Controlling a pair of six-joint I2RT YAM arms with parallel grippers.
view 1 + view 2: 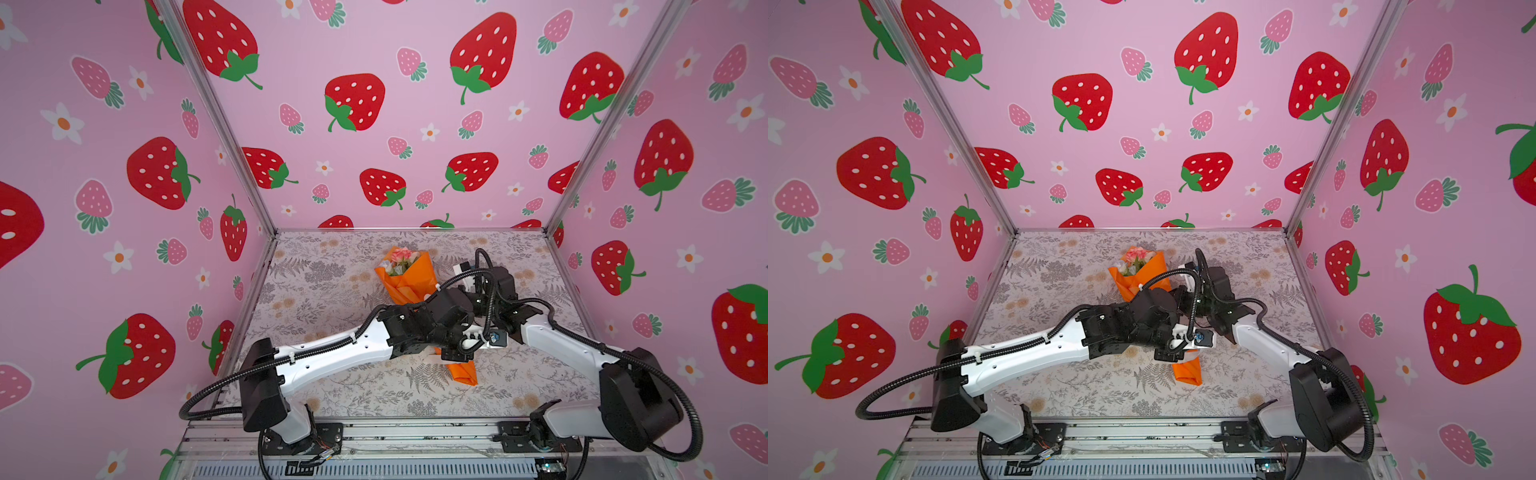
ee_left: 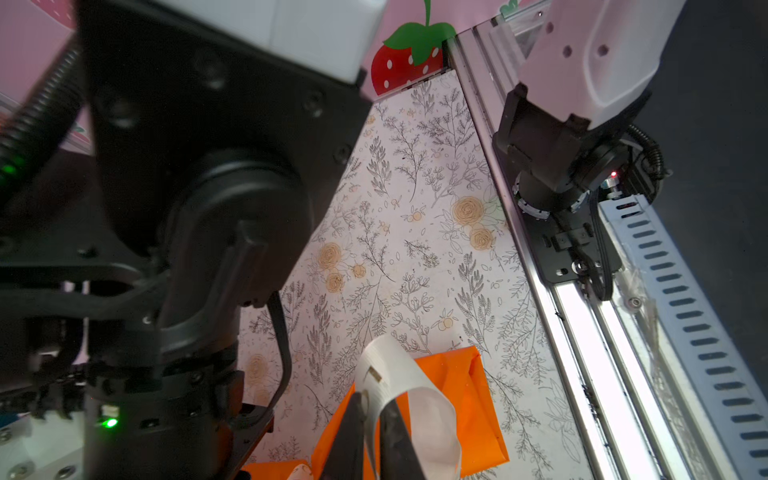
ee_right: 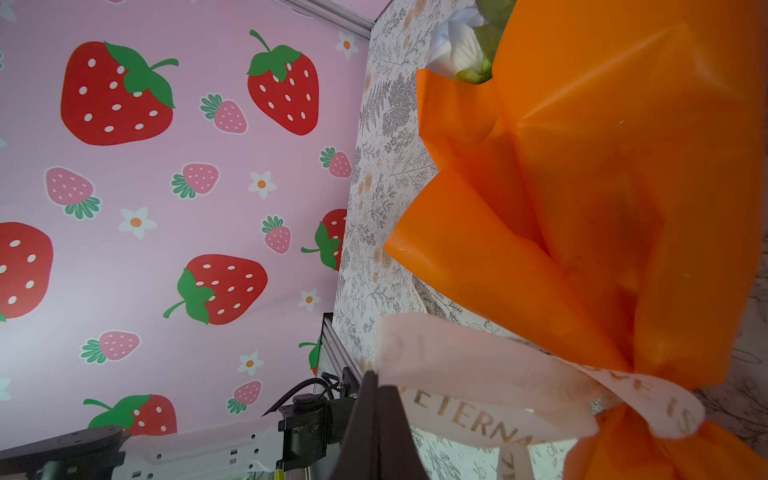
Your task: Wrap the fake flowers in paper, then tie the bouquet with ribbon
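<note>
Rail, floral tabletop, strawberry walls; right tool clenching ribbon (left tool: grip unclear)

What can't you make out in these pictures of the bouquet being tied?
- Whether the ribbon is knotted: in both top views the arms cover the bouquet's middle; the right wrist view shows one side only.
- Stems: inside the orange wrapping paper in every view.
- Whether the left gripper pinches the ribbon: the left wrist view shows its jaw tips at the ribbon, but not whether they're closed on it.
</note>
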